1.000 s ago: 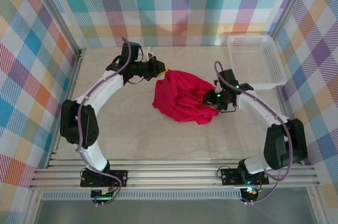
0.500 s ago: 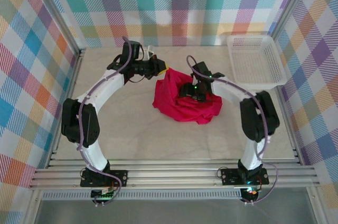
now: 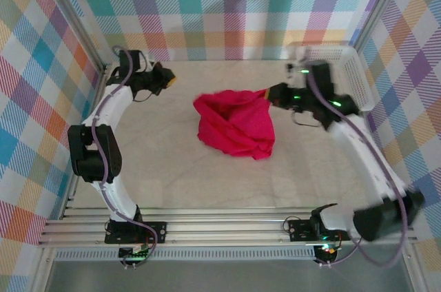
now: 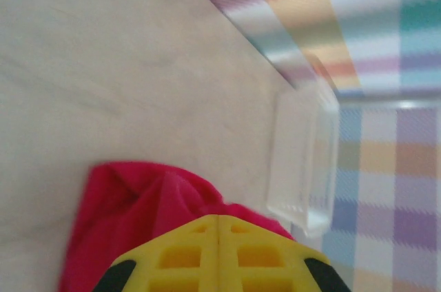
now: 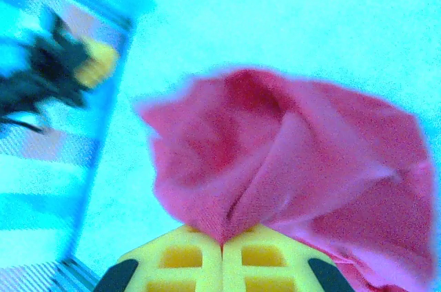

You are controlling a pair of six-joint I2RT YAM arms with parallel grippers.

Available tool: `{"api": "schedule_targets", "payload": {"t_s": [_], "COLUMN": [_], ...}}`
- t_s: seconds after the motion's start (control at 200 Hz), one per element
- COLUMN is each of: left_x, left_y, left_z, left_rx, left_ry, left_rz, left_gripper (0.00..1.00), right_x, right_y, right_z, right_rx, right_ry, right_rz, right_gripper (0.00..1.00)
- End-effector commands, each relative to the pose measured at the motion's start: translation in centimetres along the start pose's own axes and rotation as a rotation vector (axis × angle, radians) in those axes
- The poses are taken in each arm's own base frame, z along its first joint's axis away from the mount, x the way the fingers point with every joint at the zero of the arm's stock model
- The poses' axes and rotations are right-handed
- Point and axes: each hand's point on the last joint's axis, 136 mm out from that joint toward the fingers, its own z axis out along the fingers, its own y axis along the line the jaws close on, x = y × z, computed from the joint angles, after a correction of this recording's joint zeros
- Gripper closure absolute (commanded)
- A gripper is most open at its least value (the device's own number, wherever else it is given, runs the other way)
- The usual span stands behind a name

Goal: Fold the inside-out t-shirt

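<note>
Two hands: right hand (image 3: 267,94) pinches the bright red fabric t-shirt (image 3: 234,125) by an edge, left hand (image 3: 164,80) (empty) pressed together.

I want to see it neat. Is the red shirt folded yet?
Not folded. The t-shirt lies bunched in a crumpled heap, one edge pinched by the right gripper.

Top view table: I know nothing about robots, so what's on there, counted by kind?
red t-shirt: 1
white mesh basket: 1
grippers: 2 (left gripper, right gripper)
Total: 4
</note>
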Motion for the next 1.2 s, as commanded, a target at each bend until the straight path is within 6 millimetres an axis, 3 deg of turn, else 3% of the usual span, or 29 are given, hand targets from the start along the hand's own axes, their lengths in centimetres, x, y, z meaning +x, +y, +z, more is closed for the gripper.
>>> {"api": "schedule_targets", "payload": {"t_s": [0.0,0.07,0.17,0.225,0.31,0.405,0.475,0.53,0.6,0.87,1.2], "left_x": [-0.4,0.3,1.6,2.9,6.6,12.0,16.3,19.5,23.0,31.8,36.4], "left_y": [4.2,4.7,3.6,2.0,-1.8,-5.4,-7.6,-9.1,-10.4,-10.5,-9.3], "left_z": [0.1,0.4,1.2,1.5,2.6,3.9,4.7,5.0,5.1,8.0,13.9], "left_rx": [-0.1,-0.097,-0.067,-0.051,0.017,0.126,0.204,0.27,0.34,0.368,0.281], "left_ry": [-0.026,-0.017,-0.005,0.017,0.087,0.206,0.288,0.326,0.34,0.428,0.473], "left_rz": [-0.07,-0.075,-0.039,0.028,0.196,0.34,0.424,0.495,0.582,0.65,0.599], "left_gripper": [1.0,1.0,1.0,1.0,1.0,0.68,0.5,0.41,0.37,0.34,0.32], "right_x": [1.3,0.9,1.3,1.8,2.5,2.7,2.4,2.1,1.6,0.4,0.5], "right_y": [0.0,0.3,-0.8,-1.8,-3.5,-4.5,-5.2,-5.6,-6.1,-6.3,-6.3], "right_z": [-4.2,-5.2,-2.8,-1.1,1.2,2.6,3.0,3.0,2.8,2.6,2.4], "right_rx": [-0.119,-0.176,-0.22,-0.232,-0.228,-0.22,-0.182,-0.147,-0.111,-0.102,-0.098], "right_ry": [0.018,-0.004,0.046,0.081,0.122,0.151,0.152,0.147,0.13,0.106,0.109], "right_rz": [0.108,0.139,0.205,0.241,0.285,0.31,0.316,0.313,0.318,0.323,0.314], "right_gripper": [1.0,1.0,1.0,1.0,1.0,1.0,1.0,1.0,1.0,1.0,1.0]}}
